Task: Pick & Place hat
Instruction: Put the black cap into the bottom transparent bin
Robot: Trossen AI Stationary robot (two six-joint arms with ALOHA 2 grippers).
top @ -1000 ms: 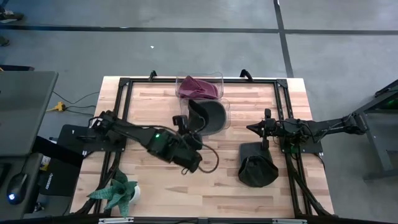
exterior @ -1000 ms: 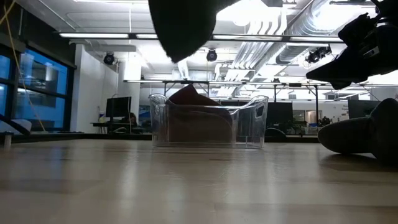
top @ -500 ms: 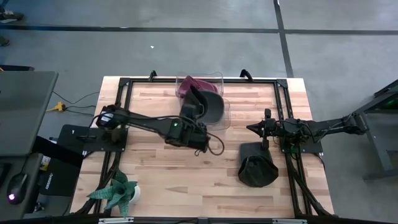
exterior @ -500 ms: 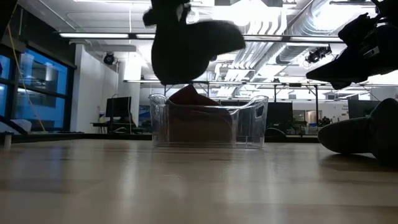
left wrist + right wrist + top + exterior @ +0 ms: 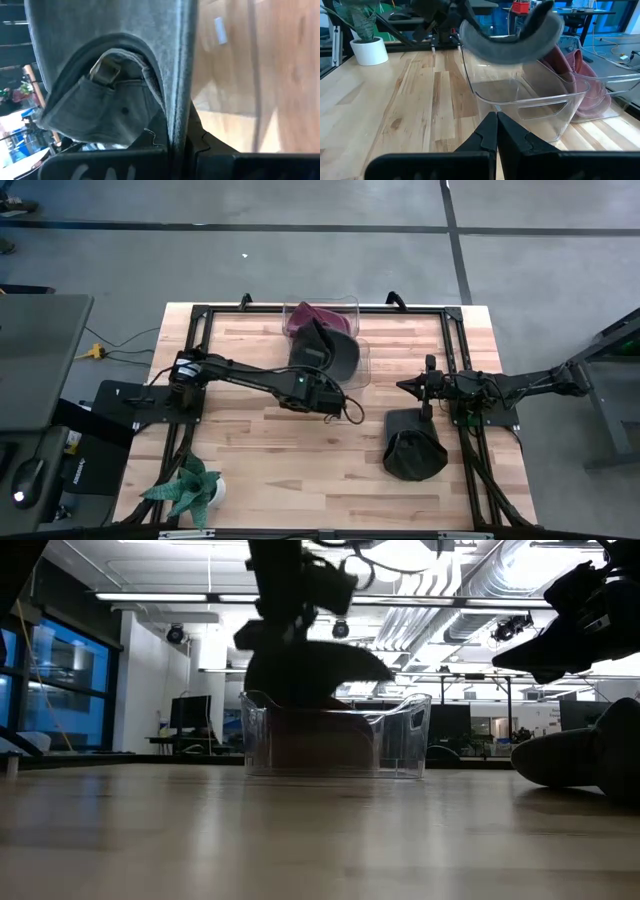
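Note:
A dark grey cap (image 5: 335,358) hangs from my left gripper (image 5: 318,377) over a clear plastic bin (image 5: 362,370) near the table's far edge. In the low view the cap (image 5: 310,665) sits level with the bin's rim (image 5: 335,700). The left wrist view shows the cap's inside with its back strap buckle (image 5: 105,72). A maroon hat (image 5: 318,320) lies in a second clear bin behind. Another dark hat (image 5: 415,450) rests on the table beside my right gripper (image 5: 425,390), which is shut and hovers clear of it. My left gripper is shut on the grey cap, pinching an edge of its brim between the two fingers. It comes from the table's near left side. The cap is lifted clear of the table and hangs over the bin, its lower part at the rim.
A potted plant (image 5: 190,490) stands at the near left corner. A black frame (image 5: 200,315) runs along the table's far and side edges. Bare wood lies between the bins and the near edge. The right wrist view shows the bin (image 5: 520,100) straight ahead of the right gripper.
My left gripper has moved toward the far edge and down, carrying the cap from high above the table's middle to over the clear bin. The cap has dropped to the bin's rim. The gripper has stayed shut on it. My right arm has kept still.

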